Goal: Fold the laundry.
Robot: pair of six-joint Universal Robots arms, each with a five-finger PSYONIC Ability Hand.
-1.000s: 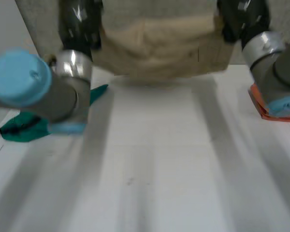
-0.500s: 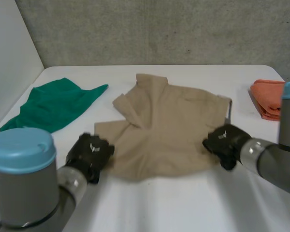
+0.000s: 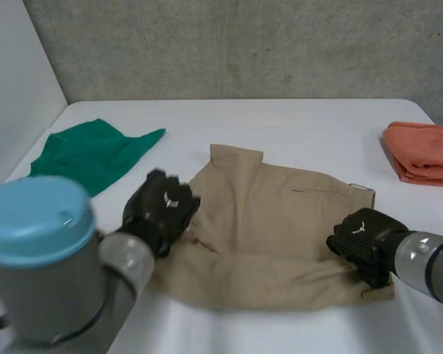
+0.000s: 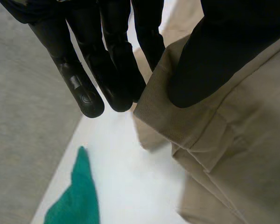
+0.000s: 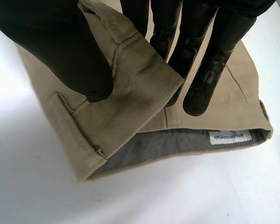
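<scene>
A pair of tan shorts (image 3: 269, 236) lies spread on the white table (image 3: 303, 125), in front of me. My left hand (image 3: 159, 210) pinches the shorts' left edge: in its wrist view the thumb (image 4: 210, 60) presses a fold of tan cloth (image 4: 210, 154) against the straight fingers (image 4: 107, 70). My right hand (image 3: 363, 240) holds the shorts' near right corner. There the thumb (image 5: 60, 51) and fingers (image 5: 200, 56) pinch the waistband (image 5: 130, 98), whose grey lining and white label (image 5: 229, 137) show beneath.
A crumpled green cloth (image 3: 88, 156) lies at the table's far left, also seen past the left hand's fingertips (image 4: 77, 196). A folded orange cloth (image 3: 422, 151) sits at the far right edge. A grey wall stands behind the table.
Both arms came down from the raised position and drew the shorts toward me. The shorts have gone from hanging, to bunched, to lying flatter on the table.
</scene>
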